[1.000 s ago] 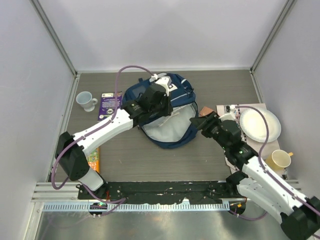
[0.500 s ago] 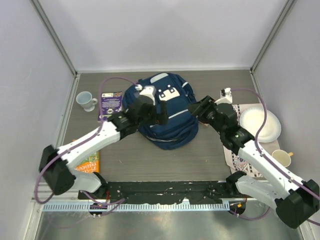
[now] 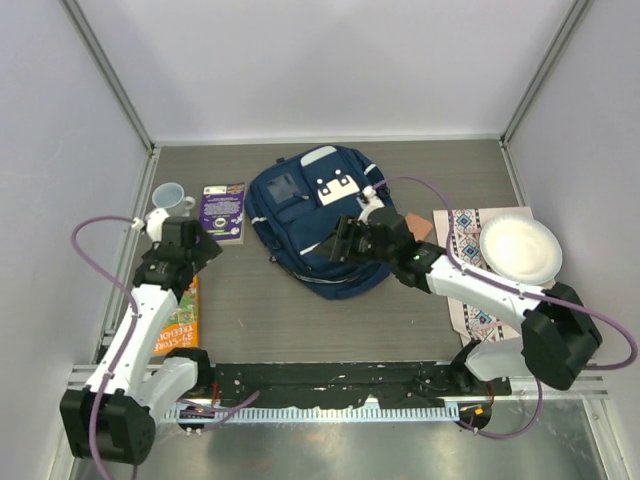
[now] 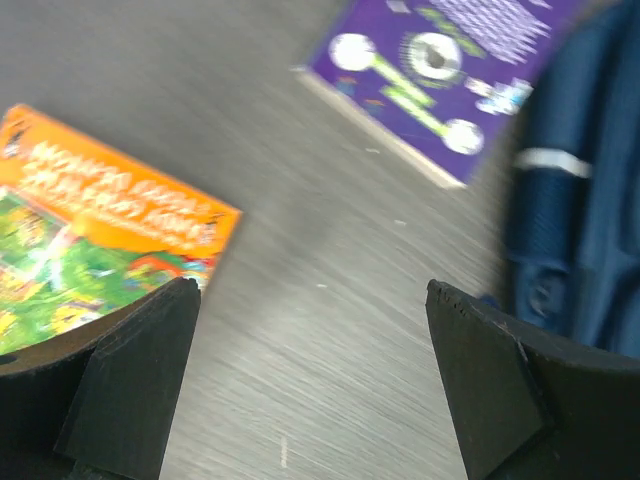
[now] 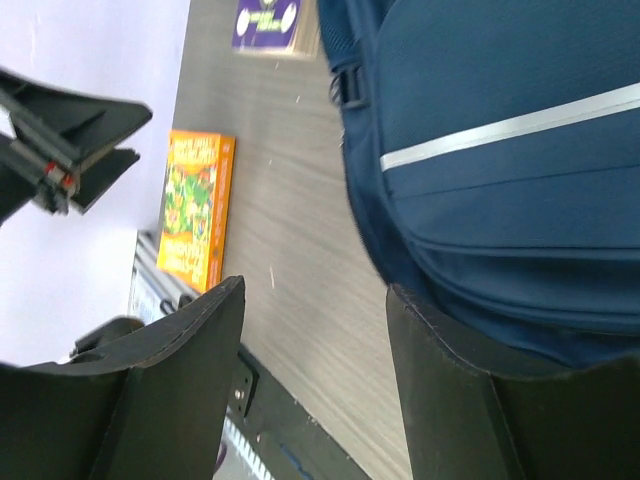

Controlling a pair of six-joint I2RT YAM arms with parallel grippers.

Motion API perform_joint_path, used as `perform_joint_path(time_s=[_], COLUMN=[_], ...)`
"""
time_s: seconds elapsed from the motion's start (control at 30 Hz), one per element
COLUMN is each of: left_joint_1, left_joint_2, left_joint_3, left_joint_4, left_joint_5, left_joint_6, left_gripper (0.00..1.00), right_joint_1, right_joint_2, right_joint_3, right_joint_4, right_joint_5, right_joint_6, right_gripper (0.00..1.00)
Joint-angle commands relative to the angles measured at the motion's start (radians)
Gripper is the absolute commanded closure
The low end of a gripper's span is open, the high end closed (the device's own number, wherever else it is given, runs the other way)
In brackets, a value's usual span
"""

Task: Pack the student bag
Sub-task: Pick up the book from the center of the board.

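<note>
The student bag [image 3: 310, 215], navy with thin white stripes and a white patch, lies front up in the middle of the table. My left gripper [image 3: 200, 243] hovers open and empty over bare table, between an orange book [image 4: 90, 240] and a purple book [image 4: 440, 70], with the bag [image 4: 580, 220] at its right. My right gripper [image 3: 335, 248] stands open over the bag's near left edge. In the right wrist view one of its fingers [image 5: 470, 400] is over the bag fabric [image 5: 500, 150], the other over the table, and nothing is held.
A white mug [image 3: 168, 198] stands at the far left beside the purple book [image 3: 222, 210]. The orange book [image 3: 180, 320] lies near the left arm. On the right, a patterned placemat [image 3: 470, 295] carries a white plate [image 3: 519, 250]. A brown object [image 3: 420, 228] sits by the bag.
My left gripper has let go, opened wide and pulled back left off the bag. The bag's opening has fallen shut. My right arm swung left over the bag's front, its jaws widening.
</note>
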Motion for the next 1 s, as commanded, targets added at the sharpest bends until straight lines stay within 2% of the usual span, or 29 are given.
perform_joint_path(time_s=[0.0, 0.03, 0.13, 0.33, 0.47, 0.73, 0.97], left_joint_1=[0.186, 0.282, 0.411, 0.603, 0.659, 0.663, 0.691], left_joint_2=[-0.071, -0.081, -0.114, -0.062, -0.006, 0.029, 0.115], left_joint_3=[-0.079, -0.093, -0.122, -0.125, -0.125, -0.18, -0.188], left_joint_4=[-0.036, -0.042, -0.041, 0.008, 0.042, 0.093, 0.088], left_joint_5=[0.059, 0.067, 0.071, 0.119, 0.122, -0.059, -0.125], left_joint_6=[-0.074, -0.077, -0.079, -0.05, -0.034, -0.034, -0.103], left_gripper=[0.0, 0.0, 0.0, 0.0, 0.01, 0.0, 0.0], right_joint_1=[0.038, 0.039, 0.042, 0.042, 0.042, 0.042, 0.042], right_joint_2=[0.078, 0.09, 0.121, 0.148, 0.155, 0.184, 0.198], right_joint_3=[0.091, 0.094, 0.108, 0.123, 0.129, 0.134, 0.135], right_joint_4=[0.044, 0.046, 0.043, 0.025, 0.018, 0.029, 0.035], right_joint_5=[-0.119, -0.136, -0.185, -0.236, -0.251, -0.282, -0.299], right_joint_6=[-0.049, -0.052, -0.059, -0.081, -0.089, -0.086, -0.084], right_gripper=[0.36, 0.35, 0.35, 0.35, 0.34, 0.34, 0.34])
